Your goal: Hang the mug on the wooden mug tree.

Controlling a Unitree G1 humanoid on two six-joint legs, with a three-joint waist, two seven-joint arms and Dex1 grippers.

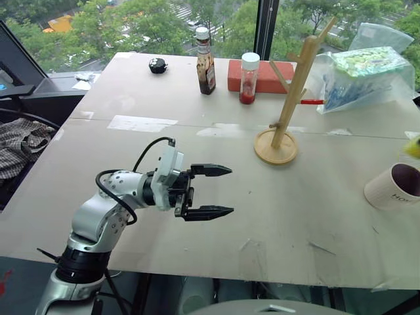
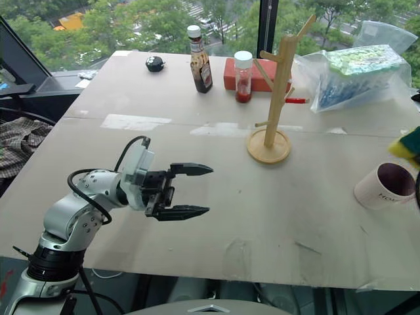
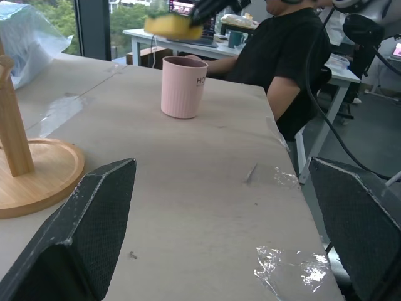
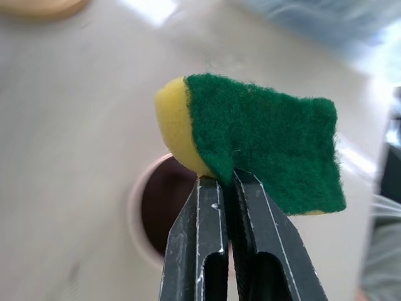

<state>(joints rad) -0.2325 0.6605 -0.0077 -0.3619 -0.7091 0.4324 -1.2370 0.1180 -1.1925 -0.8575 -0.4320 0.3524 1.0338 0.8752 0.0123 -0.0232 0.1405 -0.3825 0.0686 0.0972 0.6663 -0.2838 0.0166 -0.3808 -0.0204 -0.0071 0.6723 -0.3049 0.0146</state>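
Note:
The pale pink mug [image 1: 392, 188] stands upright near the table's right edge, its dark inside showing; it also appears in the left wrist view [image 3: 183, 86]. The wooden mug tree [image 1: 289, 98] stands on its round base beyond the table's middle, its pegs bare. My right gripper [image 4: 229, 180] is shut on a yellow and green sponge [image 4: 263, 157], held just above the mug's mouth [image 4: 156, 213]; the sponge [image 2: 407, 146] shows at the right edge of the head view. My left gripper [image 1: 220, 191] hangs open and empty over the table's left front, pointing right, far from the mug.
A brown sauce bottle [image 1: 205, 62], a red-filled jar [image 1: 249, 79], a red block [image 1: 269, 76] and a small black object [image 1: 157, 65] stand at the back. A plastic bag [image 1: 367, 75] lies back right. A person [image 3: 294, 56] sits beyond the mug's side of the table.

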